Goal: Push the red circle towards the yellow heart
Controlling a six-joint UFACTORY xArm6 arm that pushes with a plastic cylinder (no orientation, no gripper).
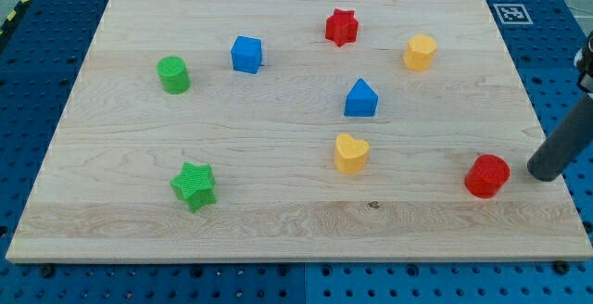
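Observation:
The red circle (486,175) lies near the board's lower right. The yellow heart (351,153) lies to its left, near the lower middle. My tip (545,171) is just right of the red circle, a small gap apart, near the board's right edge. The rod rises from the tip toward the view's upper right.
A blue triangular block (361,98) sits above the yellow heart. A yellow hexagon (419,52) and a red star (341,27) lie near the top. A blue cube (246,54), a green cylinder (173,74) and a green star (194,186) lie to the left. The wooden board (278,221) ends just right of my tip.

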